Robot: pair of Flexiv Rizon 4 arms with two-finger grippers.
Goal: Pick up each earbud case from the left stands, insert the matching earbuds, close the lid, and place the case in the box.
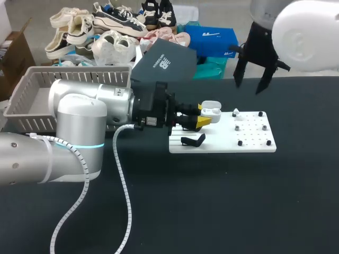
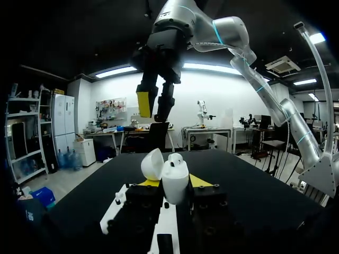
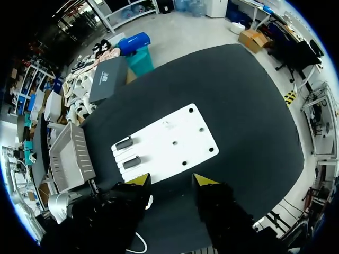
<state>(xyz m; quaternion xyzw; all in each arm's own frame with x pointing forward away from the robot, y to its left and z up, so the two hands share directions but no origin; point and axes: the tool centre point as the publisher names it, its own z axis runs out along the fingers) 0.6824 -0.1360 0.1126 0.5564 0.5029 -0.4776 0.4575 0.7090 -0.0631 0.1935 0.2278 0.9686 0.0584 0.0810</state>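
Counts, from the left: one grey basket (image 1: 32,90), one white earbud case (image 1: 211,110), two black stands (image 3: 124,143) on one white board (image 1: 249,143). My left gripper (image 1: 204,120) pinches the case over the board's left part. The case's long axis is level, its lid (image 2: 152,164) swung open. My right gripper (image 1: 248,87) hangs spread above the board's far edge. The table (image 1: 212,211) is black.

The earbud case (image 2: 175,182) clamped between the left jaws is glossy, smooth white plastic. Below them, the stand board (image 1: 254,147) looks smooth matt white plastic; the bench (image 1: 212,201) is matt black.
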